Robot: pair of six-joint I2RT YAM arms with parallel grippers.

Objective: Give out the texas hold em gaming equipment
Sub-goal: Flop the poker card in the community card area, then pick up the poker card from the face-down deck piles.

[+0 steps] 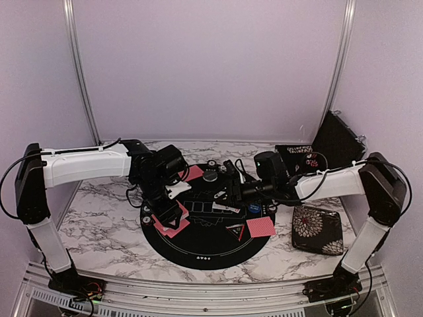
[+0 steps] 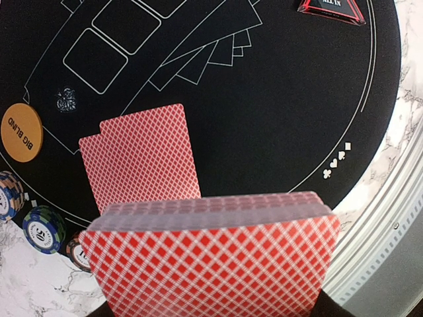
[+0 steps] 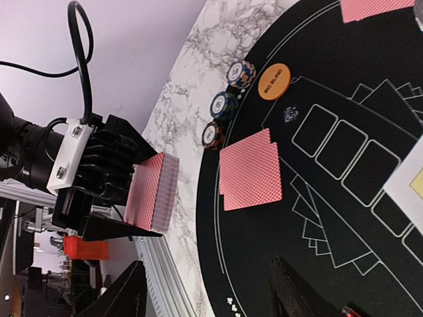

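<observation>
Left gripper [image 3: 120, 193]: jaws clamp deck of pink-red-backed playing cards [image 2: 211, 264] over round black mat [image 2: 284, 125], on its side toward the bench's left edge. Right gripper [image 3: 211, 294]: jaws wide, empty. Two overlapping cards [image 2: 140, 158] lie face-down on the mat.

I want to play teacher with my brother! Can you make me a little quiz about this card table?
1. True or false: the left hand holds the deck.
2. How many chip stacks stand near the orange button?
3. The two overlapping cards on the mat lie: A) face down, B) face up, C) standing on edge.

Key: 1 true; 2 three; 3 A.
</observation>
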